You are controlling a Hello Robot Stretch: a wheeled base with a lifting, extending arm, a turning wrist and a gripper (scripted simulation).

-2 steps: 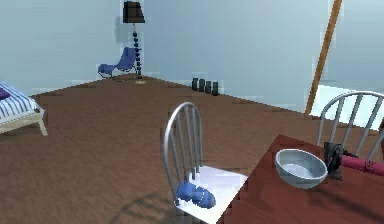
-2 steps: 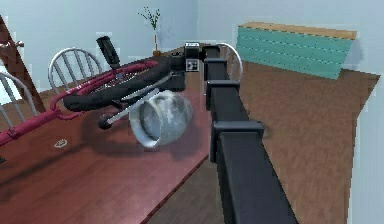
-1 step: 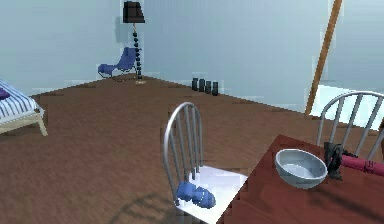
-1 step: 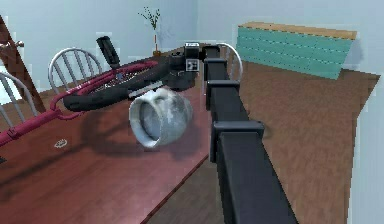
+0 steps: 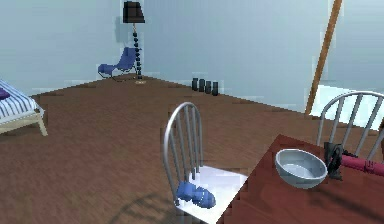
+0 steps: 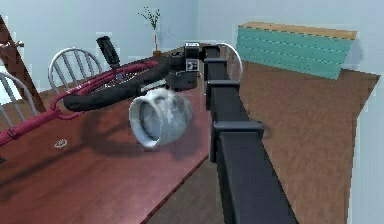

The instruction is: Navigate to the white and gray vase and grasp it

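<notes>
A dark arm (image 6: 240, 150) rose beside a reddish wooden table (image 6: 80, 185). A white and gray vase (image 6: 160, 118), tilted mouth-forward, showed at the table's right edge, just left of the arm. Beyond it was the gripper (image 6: 175, 72); how its fingers stood, or whether it held anything, could not be told. Farthest stood a teal dresser (image 6: 298, 45).

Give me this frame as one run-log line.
base: at table | arm: extended by table | gripper: near tilted vase | hold: cannot tell | also on table: bowl
</notes>
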